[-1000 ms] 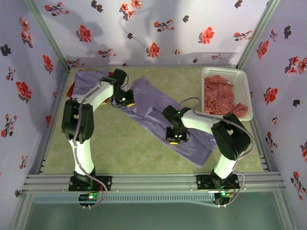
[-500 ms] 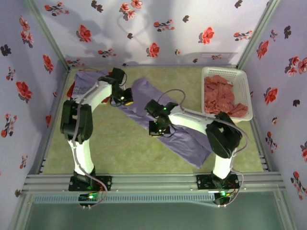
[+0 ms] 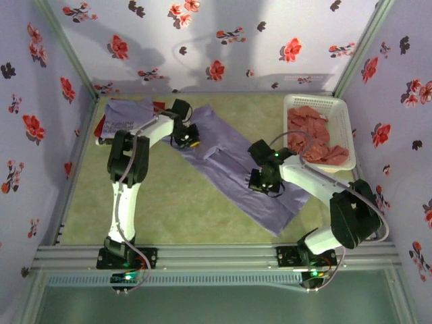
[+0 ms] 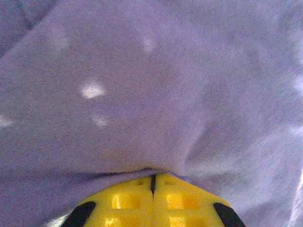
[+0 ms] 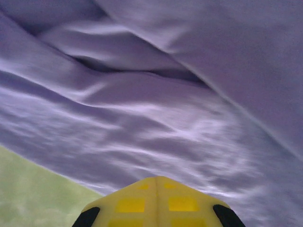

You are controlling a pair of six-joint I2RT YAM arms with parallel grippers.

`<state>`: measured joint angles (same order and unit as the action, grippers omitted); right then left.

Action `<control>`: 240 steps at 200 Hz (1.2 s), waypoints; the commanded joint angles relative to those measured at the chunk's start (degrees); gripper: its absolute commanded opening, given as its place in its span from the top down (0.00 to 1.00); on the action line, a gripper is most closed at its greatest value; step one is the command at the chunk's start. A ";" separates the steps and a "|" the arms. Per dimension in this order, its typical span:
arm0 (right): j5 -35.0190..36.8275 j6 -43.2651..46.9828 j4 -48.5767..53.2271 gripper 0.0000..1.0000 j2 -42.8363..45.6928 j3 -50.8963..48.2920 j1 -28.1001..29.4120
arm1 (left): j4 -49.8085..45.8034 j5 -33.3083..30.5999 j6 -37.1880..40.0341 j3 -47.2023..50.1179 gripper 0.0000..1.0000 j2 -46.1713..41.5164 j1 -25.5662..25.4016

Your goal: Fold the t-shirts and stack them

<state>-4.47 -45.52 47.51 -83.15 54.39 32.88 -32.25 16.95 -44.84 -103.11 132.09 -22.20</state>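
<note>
A plain lavender t-shirt (image 3: 226,156) lies stretched diagonally across the green table (image 3: 169,199). My left gripper (image 3: 192,142) is at its upper left edge, shut, with the hem pinched at the yellow tips (image 4: 152,176); the lavender cloth (image 4: 142,94) rises close in front of the camera. My right gripper (image 3: 262,185) is shut and hovers over the shirt's middle. Its yellow tips (image 5: 156,178) sit over wrinkled cloth (image 5: 165,118) with nothing between them. A purple t-shirt with white lettering (image 3: 125,116) lies at the back left, red cloth (image 3: 101,127) showing beside it.
A white slatted basket (image 3: 343,111) at the back right holds crumpled salmon-red shirts (image 3: 307,131). Flowered walls close in three sides. Bare green table (image 5: 28,194) lies left and near of the lavender shirt.
My right gripper swept left over the shirt, then back right and a little higher. My left gripper shifted right with the shirt's edge, and the shirt now lies a little wider.
</note>
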 commanded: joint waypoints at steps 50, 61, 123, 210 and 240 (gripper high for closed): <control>-2.11 -0.02 -0.03 0.92 -5.06 0.09 -1.32 | 7.60 -0.07 -2.05 -21.37 0.95 11.19 -2.09; -2.40 -0.01 -0.63 0.92 -6.44 0.27 -1.28 | 9.20 -0.73 -1.58 -19.72 0.95 8.42 -2.06; -7.22 1.38 -5.56 0.93 -16.60 3.77 1.31 | 9.93 -3.07 1.69 -3.64 0.91 -8.95 0.75; -13.80 -0.24 -0.43 0.95 -29.88 22.43 17.83 | 4.22 -2.48 5.88 2.04 0.89 -14.49 4.18; -12.37 -3.48 -2.80 0.96 -26.08 23.43 18.54 | 4.91 -0.42 4.80 1.87 0.90 -11.24 3.98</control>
<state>-16.93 -45.76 44.75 -112.51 77.03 51.77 -26.37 15.22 -41.17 -100.47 118.13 -17.89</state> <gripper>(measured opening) 0.066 0.109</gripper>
